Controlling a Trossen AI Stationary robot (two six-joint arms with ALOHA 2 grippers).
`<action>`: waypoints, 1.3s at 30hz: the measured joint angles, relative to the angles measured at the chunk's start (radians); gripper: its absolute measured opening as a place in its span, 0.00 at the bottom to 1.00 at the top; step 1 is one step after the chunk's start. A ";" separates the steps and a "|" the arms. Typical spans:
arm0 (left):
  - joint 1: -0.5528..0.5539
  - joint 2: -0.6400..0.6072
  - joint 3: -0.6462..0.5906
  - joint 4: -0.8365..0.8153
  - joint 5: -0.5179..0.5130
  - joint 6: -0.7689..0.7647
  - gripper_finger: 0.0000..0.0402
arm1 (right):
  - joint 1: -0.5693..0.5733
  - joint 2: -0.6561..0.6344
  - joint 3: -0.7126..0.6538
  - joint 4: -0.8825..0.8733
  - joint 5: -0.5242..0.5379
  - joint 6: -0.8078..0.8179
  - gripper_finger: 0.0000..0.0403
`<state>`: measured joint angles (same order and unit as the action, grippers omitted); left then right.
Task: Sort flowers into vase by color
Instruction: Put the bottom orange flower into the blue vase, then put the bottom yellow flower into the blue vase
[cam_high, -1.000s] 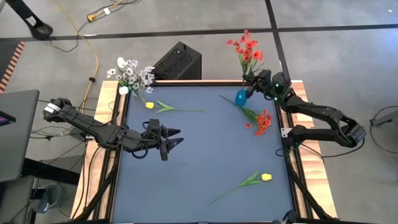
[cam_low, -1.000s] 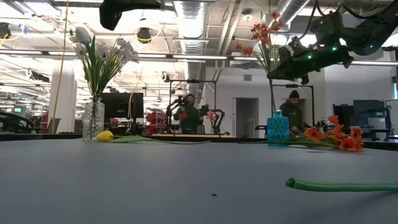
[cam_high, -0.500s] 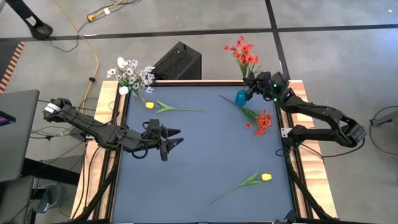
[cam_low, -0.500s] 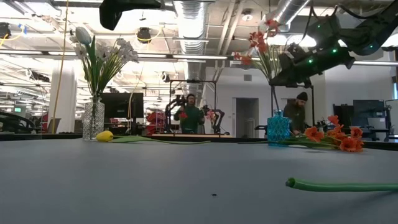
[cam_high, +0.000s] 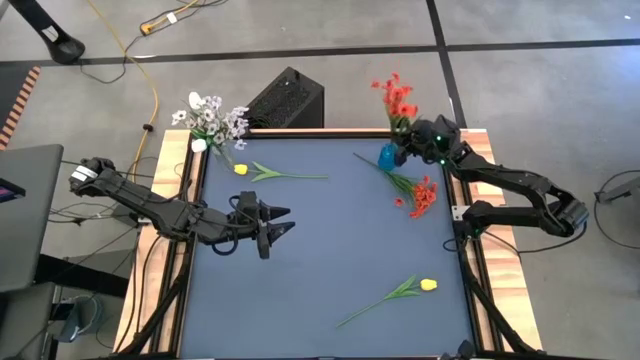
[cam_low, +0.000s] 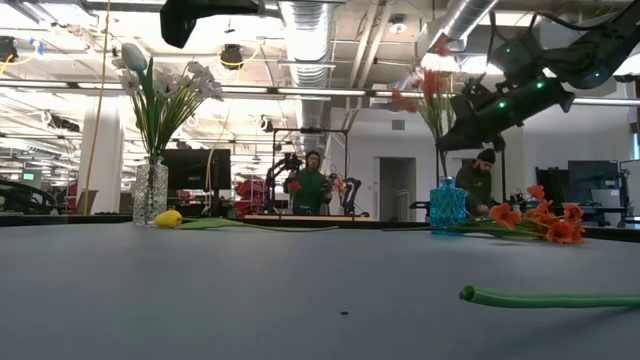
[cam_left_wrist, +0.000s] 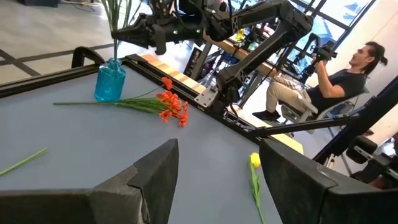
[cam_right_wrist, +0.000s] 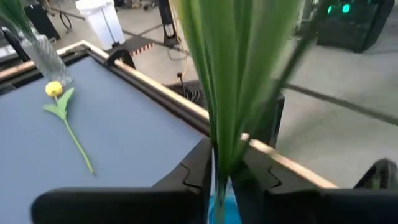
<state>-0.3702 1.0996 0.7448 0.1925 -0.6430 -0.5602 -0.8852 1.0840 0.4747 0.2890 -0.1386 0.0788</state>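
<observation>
A small blue vase (cam_high: 386, 156) stands at the table's far right. A red flower (cam_high: 396, 98) stands in it, its stem between the fingers of my right gripper (cam_right_wrist: 222, 177), just above the vase mouth. Another red flower (cam_high: 420, 192) lies on the table beside the vase. One yellow flower (cam_high: 240, 169) lies at the far left, one (cam_high: 428, 285) near the front right. White flowers stand in a glass vase (cam_low: 150, 190) at the far left corner. My left gripper (cam_high: 283, 220) hangs open over the table's left half, holding nothing. My right gripper is opening, letting go of the red flower's green stem and leaves (cam_right_wrist: 225, 146) between its two fingers, low on the stem just above the blue vase (cam_right_wrist: 217, 208). The fingers come from the table's right side, slanting slightly down, across the stem. The flower stands nearly upright, its lower end in the vase.
A black box (cam_high: 287, 98) sits on the floor behind the far edge. Wooden rails (cam_high: 470, 260) frame the table. The middle of the blue mat (cam_high: 330, 230) is bare. People sit in the room beyond the table.
My right gripper has tipped its fingers downward at the blue vase. The red flower in it has swung more upright and sunk, its blooms now lower and closer over the vase.
</observation>
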 joint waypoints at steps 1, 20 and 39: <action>0.000 0.000 0.000 0.000 0.000 0.000 0.53 | 0.000 0.000 0.000 -0.012 -0.001 0.000 0.21; 0.018 0.000 0.000 -0.017 0.041 0.041 0.53 | 0.000 -0.152 0.000 -0.266 -0.177 0.018 0.64; 0.168 0.000 0.000 -0.037 0.273 0.127 0.53 | 0.375 -0.333 0.001 -0.476 -0.225 0.115 0.65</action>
<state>-0.2026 1.0992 0.7452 0.1555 -0.3703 -0.4336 -0.5102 0.7506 0.4755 -0.1869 -0.3640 0.1938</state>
